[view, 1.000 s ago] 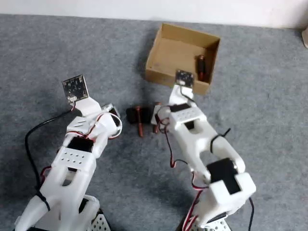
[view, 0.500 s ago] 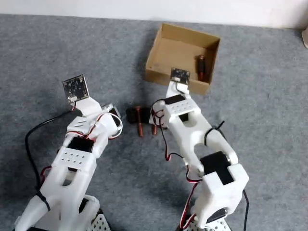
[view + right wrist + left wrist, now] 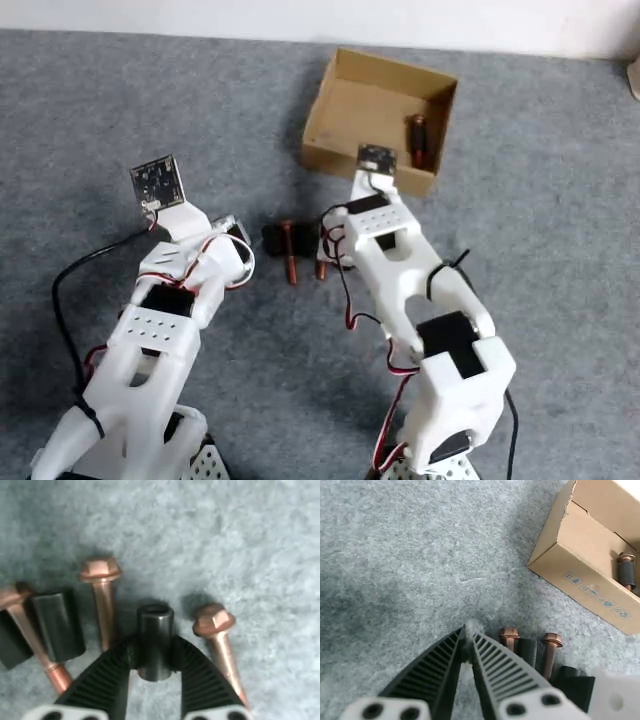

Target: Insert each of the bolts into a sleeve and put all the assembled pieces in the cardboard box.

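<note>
- Sleeve (image 3: pixel 155 625) sat clamped in the jaws of your right gripper (image 3: pixel 155 646); that arm had swung slightly sideways.
- Left gripper (image 3: pixel 468 639) had stayed put, jaws together, empty.
- Insertion judged still pending.

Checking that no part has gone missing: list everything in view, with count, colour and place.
Cardboard box: one, brown, at the far side of the mat.
Assembled piece: one, copper bolt in a black sleeve, inside the box against its right wall.
Loose bolts: three, copper, lying on the mat between the arms.
Gripped sleeve: one, black, between two of the bolts.
Loose sleeve: at least one, black, lying among the bolts.
Mat: one, grey, covering the table.
Arms: two, white, side by side.
Right claw: black, closed on the gripped sleeve.
Left claw: black, shut, beside the bolts.
</note>
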`<control>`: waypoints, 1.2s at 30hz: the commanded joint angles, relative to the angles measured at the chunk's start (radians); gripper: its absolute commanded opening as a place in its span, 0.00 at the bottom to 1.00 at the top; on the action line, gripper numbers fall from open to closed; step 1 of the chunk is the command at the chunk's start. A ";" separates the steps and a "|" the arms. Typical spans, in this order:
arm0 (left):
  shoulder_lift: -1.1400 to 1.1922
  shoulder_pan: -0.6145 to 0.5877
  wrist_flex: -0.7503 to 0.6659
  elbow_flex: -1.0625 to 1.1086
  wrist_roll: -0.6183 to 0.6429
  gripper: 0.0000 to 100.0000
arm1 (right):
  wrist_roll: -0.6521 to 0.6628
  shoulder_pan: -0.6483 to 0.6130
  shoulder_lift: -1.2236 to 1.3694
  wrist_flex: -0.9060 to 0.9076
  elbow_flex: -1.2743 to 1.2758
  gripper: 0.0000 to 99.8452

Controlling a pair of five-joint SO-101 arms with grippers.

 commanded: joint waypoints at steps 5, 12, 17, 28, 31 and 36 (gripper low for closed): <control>-0.002 0.019 0.002 -0.054 0.002 0.01 | 0.037 -0.030 -0.231 0.139 -0.025 0.00; 0.015 0.099 0.006 -0.067 0.002 0.01 | 0.207 0.120 -0.645 0.133 0.154 0.00; 0.173 0.206 0.103 -0.185 -0.009 0.01 | 0.358 0.240 -0.877 0.174 0.269 0.00; 0.595 0.473 0.227 -0.561 -0.020 0.02 | 0.482 0.519 -1.228 0.174 0.615 0.00; 0.613 0.542 0.230 -0.598 0.023 0.10 | 0.522 0.539 -1.319 0.174 0.661 0.00; 0.625 0.619 0.227 -0.647 0.164 0.25 | 0.522 0.565 -1.442 0.125 0.740 0.00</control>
